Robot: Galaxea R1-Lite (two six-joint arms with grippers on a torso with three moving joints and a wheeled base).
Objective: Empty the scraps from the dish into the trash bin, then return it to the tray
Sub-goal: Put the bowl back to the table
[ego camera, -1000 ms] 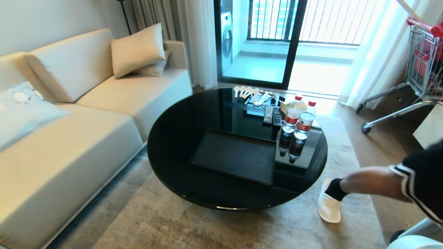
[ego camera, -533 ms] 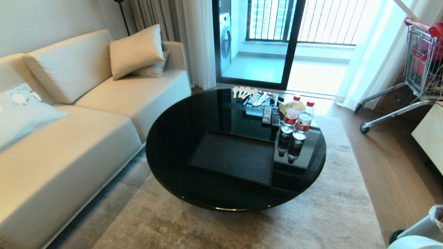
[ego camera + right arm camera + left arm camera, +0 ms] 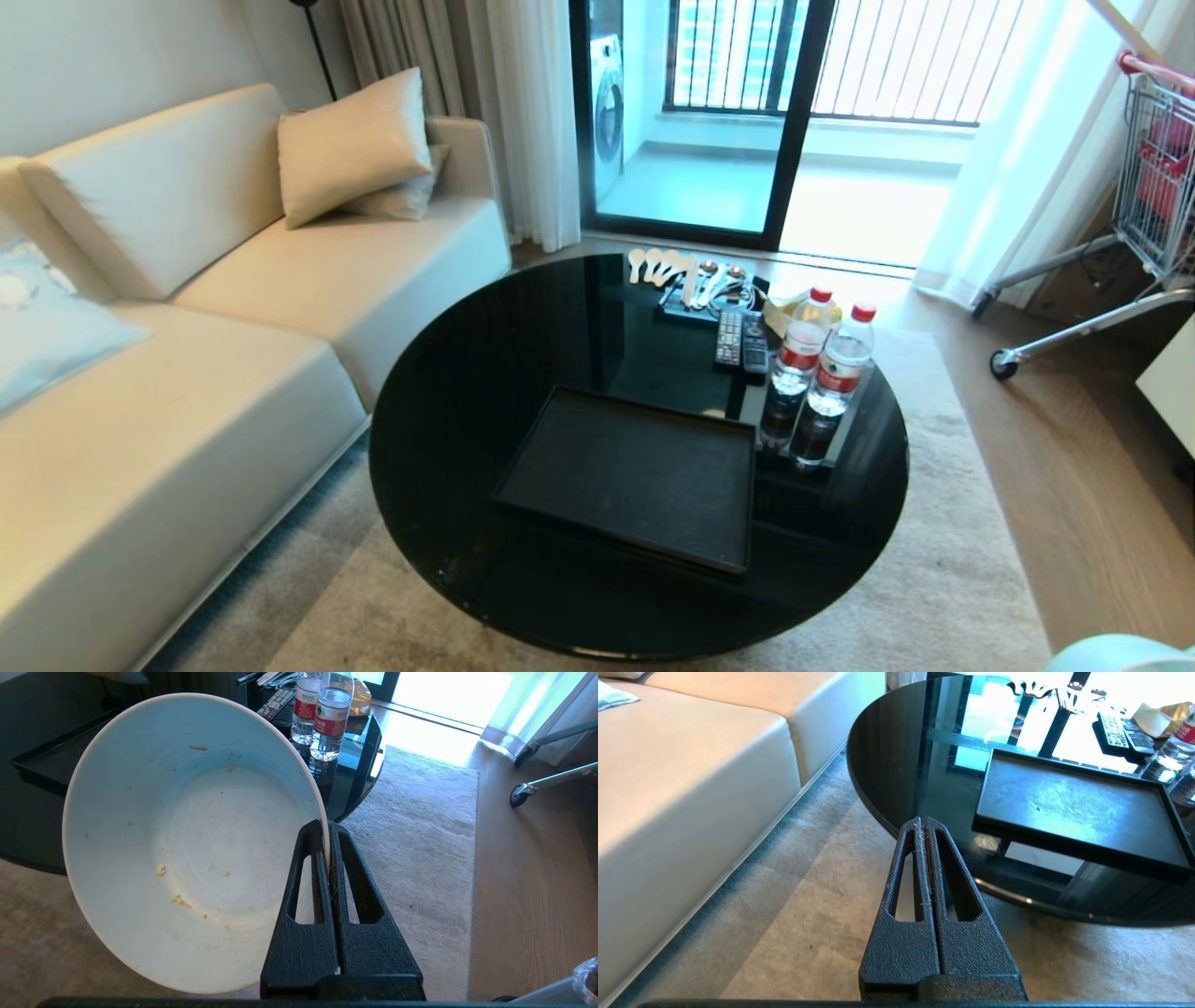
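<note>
1. Dish (image 3: pixel 187 844) hanging by its rim, pinched between the two fingers of the right gripper (image 3: pixel 327 828), tilted on edge with its hollow facing the wrist camera, off the near side of the tabletop (image 3: pixel 485 373) and over the rug (image 3: pixel 416 858).
2. Carrying only a few tiny scraps (image 3: pixel 161 870) stuck to the white inside: some pale yellow bits and small orange flecks.
3. Lying bare on the near part of the round black glass tabletop: tray (image 3: pixel 635 476), flat and rectangular, with nothing on it.
4. Hovering low over the rug near the table's edge, beside the sofa (image 3: pixel 691 779): left gripper (image 3: pixel 924 821), fingers pressed flat together and gripping nothing.
5. Peeking in at one corner of the right wrist view, on the floor: trash bin (image 3: pixel 586 977), showing only a bit of crinkled clear liner and pale wall.
6. Standing just beside the tray's right far corner: two water bottles (image 3: pixel 822 359) with red caps, close together.
7. Lying beyond the tray toward the window: two remote controls (image 3: pixel 740 338) side by side, and further off a fan of pale spoons (image 3: pixel 658 264).
</note>
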